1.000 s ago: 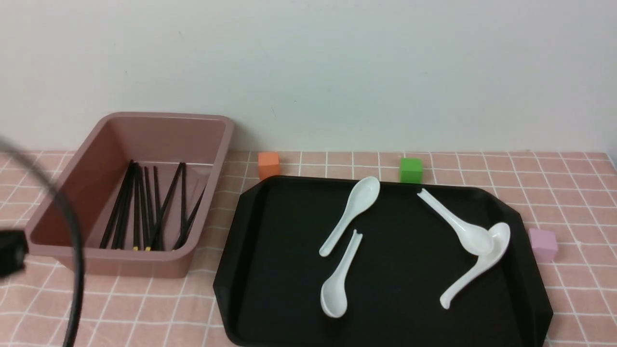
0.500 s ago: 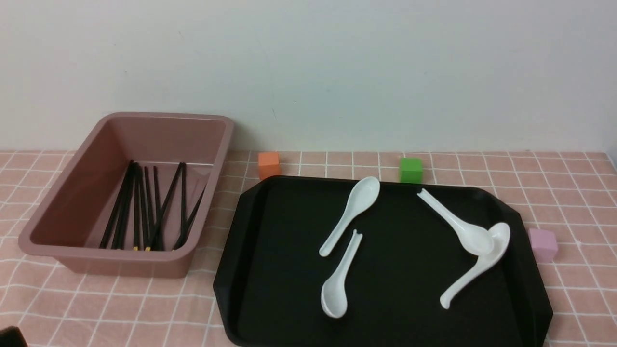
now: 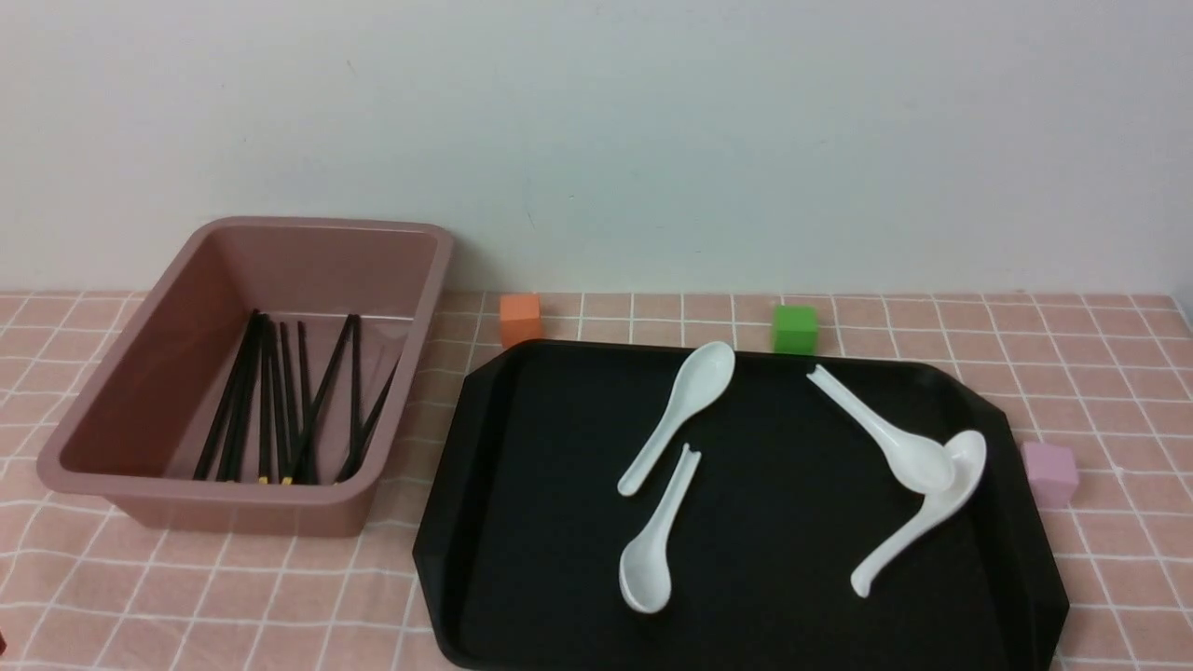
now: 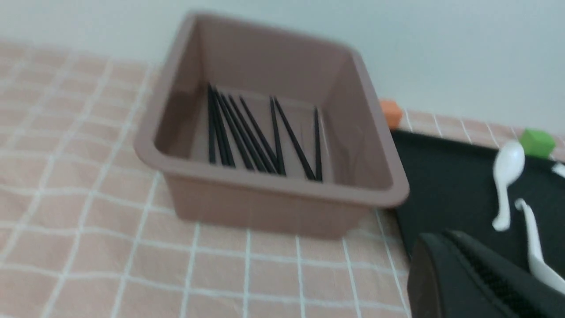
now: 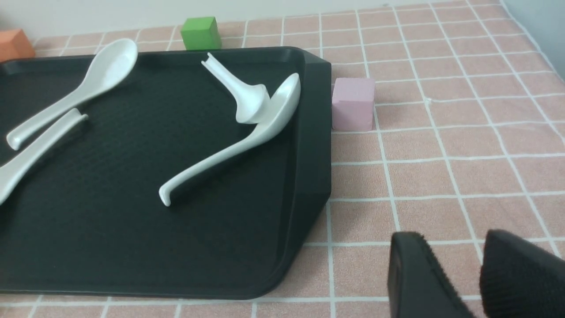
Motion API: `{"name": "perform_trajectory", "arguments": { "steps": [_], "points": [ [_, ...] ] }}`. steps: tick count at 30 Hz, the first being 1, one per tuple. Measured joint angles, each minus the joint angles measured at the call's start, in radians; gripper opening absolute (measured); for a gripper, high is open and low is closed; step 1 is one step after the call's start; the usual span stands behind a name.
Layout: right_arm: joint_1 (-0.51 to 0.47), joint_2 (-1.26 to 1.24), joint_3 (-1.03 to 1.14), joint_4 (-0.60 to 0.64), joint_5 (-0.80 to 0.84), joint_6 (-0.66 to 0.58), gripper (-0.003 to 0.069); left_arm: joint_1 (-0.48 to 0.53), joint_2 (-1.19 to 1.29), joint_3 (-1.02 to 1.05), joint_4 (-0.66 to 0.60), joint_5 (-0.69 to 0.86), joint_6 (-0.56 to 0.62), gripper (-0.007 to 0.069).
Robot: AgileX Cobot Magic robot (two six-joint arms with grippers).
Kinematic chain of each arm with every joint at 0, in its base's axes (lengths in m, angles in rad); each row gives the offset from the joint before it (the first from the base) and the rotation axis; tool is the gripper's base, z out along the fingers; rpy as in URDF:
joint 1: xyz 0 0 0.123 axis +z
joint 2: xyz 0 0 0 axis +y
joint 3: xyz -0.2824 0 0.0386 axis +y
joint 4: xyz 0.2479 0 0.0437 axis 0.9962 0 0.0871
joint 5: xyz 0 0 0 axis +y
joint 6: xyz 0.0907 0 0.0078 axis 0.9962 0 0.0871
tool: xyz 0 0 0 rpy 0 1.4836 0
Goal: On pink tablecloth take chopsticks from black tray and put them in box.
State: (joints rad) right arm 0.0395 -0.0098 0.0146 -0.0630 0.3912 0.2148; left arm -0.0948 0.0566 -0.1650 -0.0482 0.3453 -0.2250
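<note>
Chopsticks [image 3: 289,410]: all lie inside the box [image 3: 130,391], a loose bundle of black sticks slanting along its floor, yellow bands at the near ends. Box sits on the pink tablecloth [image 3: 1072,373], left of the black tray [image 3: 522,522], the two just beside each other.

Black tray: holds four white spoons [image 3: 676,415]. Two lie near the middle, apart from each other; two at the right side overlap, one bowl resting in the other. No chopsticks visible on the tray.

Cubes on the cloth: orange cube [image 3: 519,319] and green cube [image 3: 794,328] just behind the tray's far edge; pink cube [image 3: 1049,472] just beside its right edge.

Left gripper [image 4: 485,282]: only one dark ribbed finger shows at the edge of the left wrist view, blurred; it is fully shut. Nothing seen in it.

Right gripper [image 5: 479,269]: two dark fingers with a narrow gap between them, empty, over bare cloth near the tray's right corner.
</note>
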Motion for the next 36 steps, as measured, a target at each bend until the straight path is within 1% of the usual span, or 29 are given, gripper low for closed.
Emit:
{"name": "perform_trajectory", "arguments": {
  "steps": [1,2,4,5,7,10,16,36],
  "points": [
    [0.0,0.0,0.0,0.0,0.0,0.0,0.024,0.034,-0.033,0.025,-0.036,-0.004,0.053,-0.0013],
    [0.0,0.0,0.0,0.0,0.0,0.0,0.024,0.039,-0.038,0.03,-0.042,-0.004,0.053,-0.0013],
    [0.0,0.0,0.0,0.0,0.0,0.0,0.024,0.082,-0.065,0.097,-0.094,-0.005,0.11,-0.0013],
    [0.0,0.0,0.0,0.0,0.0,0.0,0.024,0.094,-0.067,0.129,-0.11,-0.004,0.118,-0.0013],
    [0.0,0.0,0.0,0.0,0.0,0.0,0.024,0.1,-0.067,0.181,-0.128,0.022,0.115,-0.0013],
    [0.0,0.0,0.0,0.0,0.0,0.0,0.024,0.1,-0.067,0.193,-0.135,0.055,0.1,-0.0013],
    [0.0,0.0,0.0,0.001,0.0,0.0,0.024,0.1,-0.067,0.194,-0.14,0.054,0.075,-0.0013],
    [0.0,0.0,0.0,0.001,0.0,0.0,0.024,0.1,-0.067,0.194,-0.142,0.054,0.073,-0.0013]
  ]
}}
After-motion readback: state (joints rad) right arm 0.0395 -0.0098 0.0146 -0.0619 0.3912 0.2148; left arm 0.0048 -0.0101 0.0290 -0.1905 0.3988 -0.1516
